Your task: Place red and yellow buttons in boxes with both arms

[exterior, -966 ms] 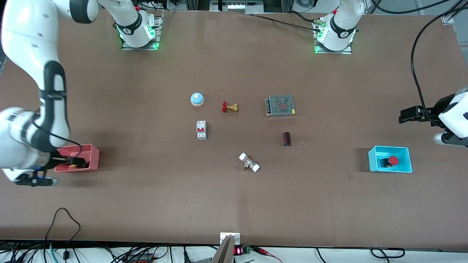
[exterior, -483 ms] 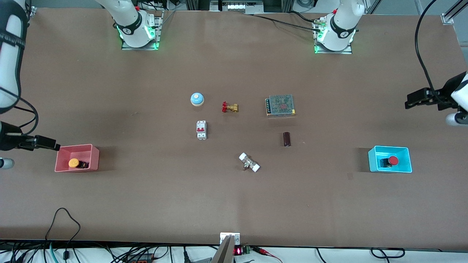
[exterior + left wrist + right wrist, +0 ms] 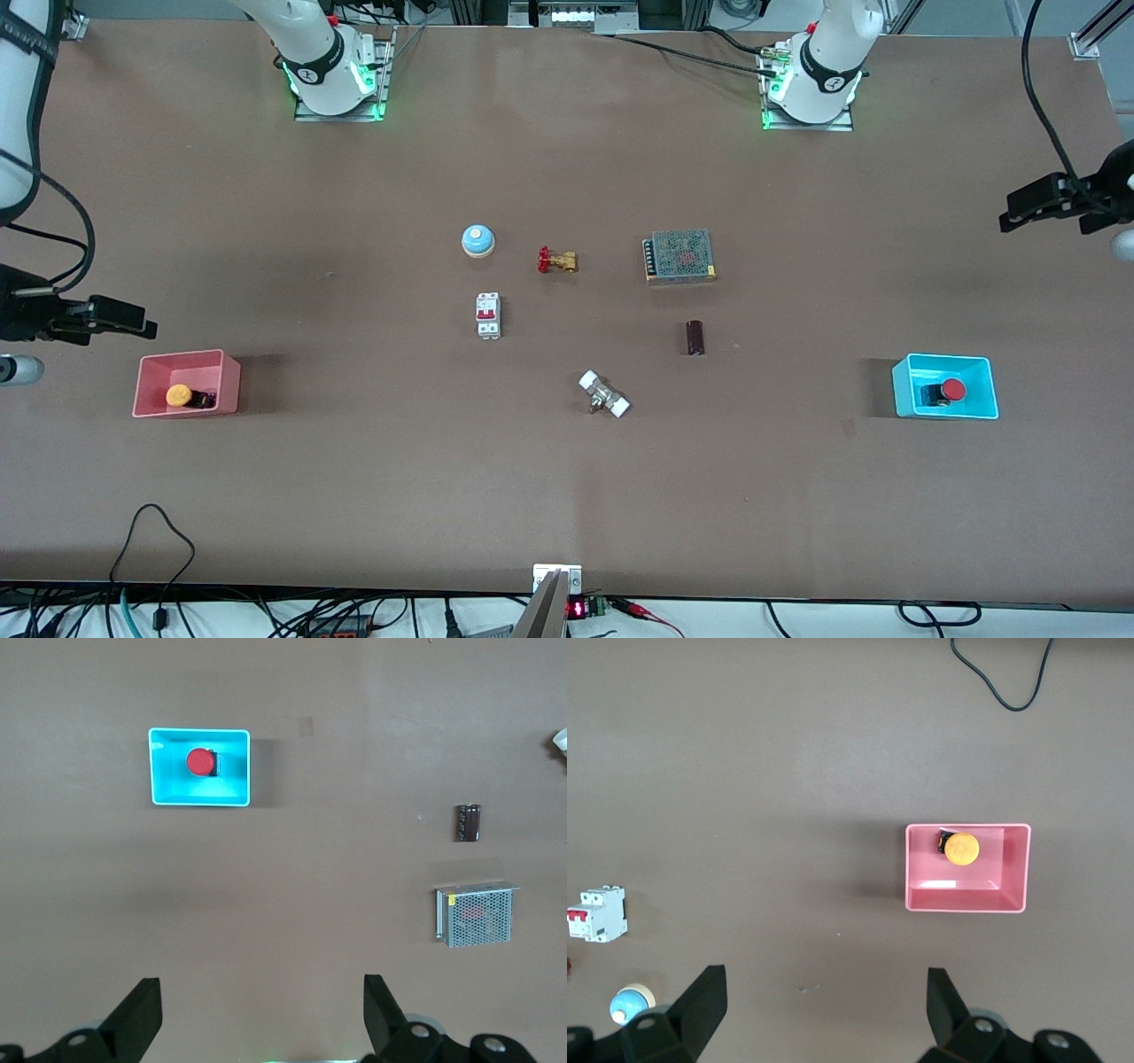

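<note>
Yellow button lies in the pink box, low in the frame; red button in the cyan box. Right hand hangs above the pink box, left hand at the right frame edge.

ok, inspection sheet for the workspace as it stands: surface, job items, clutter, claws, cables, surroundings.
Surface: brown table top, flat, no spills seen.
Job's things: yellow-orange round-capped button lies in the pink-red plastic bin; red round-capped button lies in the bright cyan plastic bin.
Clutter: mid-table, blue-and-white dome bell, brass valve with red handle, white circuit breaker, metal mesh power supply, dark cylinder, white-ended fitting.
Claws: left claw and right claw both open, empty, raised over bare table at the table's ends.
Cables: black loop on the front edge.
Surroundings: green-lit arm bases.
</note>
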Available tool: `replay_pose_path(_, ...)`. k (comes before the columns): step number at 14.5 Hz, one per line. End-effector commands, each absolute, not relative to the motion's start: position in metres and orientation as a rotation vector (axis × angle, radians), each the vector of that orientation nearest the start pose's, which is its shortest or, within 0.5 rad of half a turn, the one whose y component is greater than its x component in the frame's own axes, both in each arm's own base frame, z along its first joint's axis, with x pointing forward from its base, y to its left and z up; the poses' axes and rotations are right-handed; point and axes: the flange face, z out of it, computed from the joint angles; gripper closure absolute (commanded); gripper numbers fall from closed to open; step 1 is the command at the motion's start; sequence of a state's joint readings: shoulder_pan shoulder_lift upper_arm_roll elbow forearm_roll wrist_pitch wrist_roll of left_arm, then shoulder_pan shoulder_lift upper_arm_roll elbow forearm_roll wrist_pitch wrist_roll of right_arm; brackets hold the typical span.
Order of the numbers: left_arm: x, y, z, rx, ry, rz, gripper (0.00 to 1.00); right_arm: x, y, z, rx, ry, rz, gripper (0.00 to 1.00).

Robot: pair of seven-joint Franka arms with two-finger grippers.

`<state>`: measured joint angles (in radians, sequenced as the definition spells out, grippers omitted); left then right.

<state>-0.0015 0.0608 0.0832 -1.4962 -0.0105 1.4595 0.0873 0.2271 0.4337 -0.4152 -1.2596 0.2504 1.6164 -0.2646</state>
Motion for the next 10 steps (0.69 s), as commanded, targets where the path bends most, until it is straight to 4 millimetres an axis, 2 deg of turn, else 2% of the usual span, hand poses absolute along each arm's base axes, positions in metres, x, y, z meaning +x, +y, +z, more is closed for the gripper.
replay_pose_path(1,0.538,0.045,0.623,-3.171,0.000,0.128,0.00,0.664,-0.040,0.546,-3.086,-0.170,0.032,0.00)
replay_pose_path(4,0.525,0.052,0.630,-3.176,-0.019,0.113,0.00,0.649,-0.041,0.559,-3.145,-0.149,0.060,0.00)
replay_pose_path(6,0.516,0.053,0.635,-3.177,-0.026,0.101,0.00,0.636,-0.035,0.563,-3.181,-0.114,0.081,0.00)
replay_pose_path(10,0.506,0.056,0.645,-3.179,-0.064,0.072,0.00,0.599,-0.041,0.573,-3.188,0.038,0.109,0.00)
